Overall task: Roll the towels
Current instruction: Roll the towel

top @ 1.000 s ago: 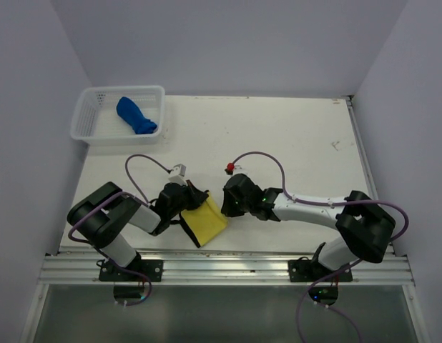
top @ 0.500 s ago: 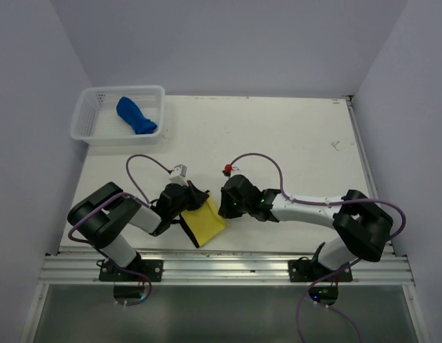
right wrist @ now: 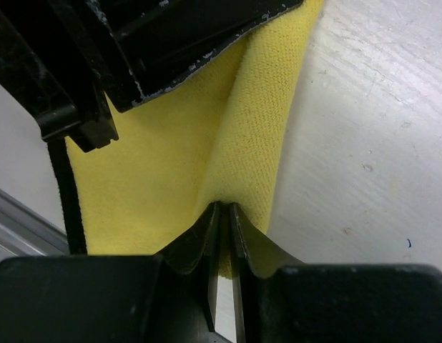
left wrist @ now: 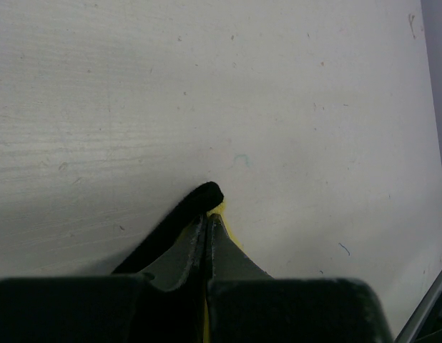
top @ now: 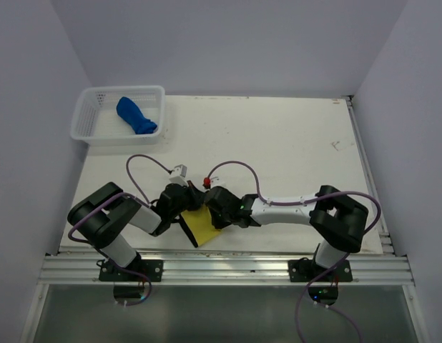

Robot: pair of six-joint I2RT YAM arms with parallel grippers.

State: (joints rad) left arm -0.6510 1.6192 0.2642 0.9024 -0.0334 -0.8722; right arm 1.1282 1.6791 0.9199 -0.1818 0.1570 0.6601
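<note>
Since a second ago the right arm (top: 285, 209) has folded in leftward across the table (top: 292, 136). Its elbow is drawn nearer the base, and its gripper has gone from beside the cloth to being on it. The left arm, the basket (top: 99, 118) and the blue towel (top: 136, 116) lying inside it are unchanged.

The yellow towel (top: 203, 227) lies at the near edge of the table between the two grippers. The left gripper (left wrist: 207, 218) is clenched on the towel's corner, with the dark edging (left wrist: 196, 201) curling out past its tips. The right gripper (right wrist: 222, 211) has its jaws nearly together on a raised fold of the yellow cloth (right wrist: 171, 164). It appears to pinch that fold, though the tips hide the contact.

To roll well, the left should hold firm as the anchor while the right turns its fold over low to the table. The fold should stay parallel to the towel's edge so the roll starts tight and straight, not as a cone.
</note>
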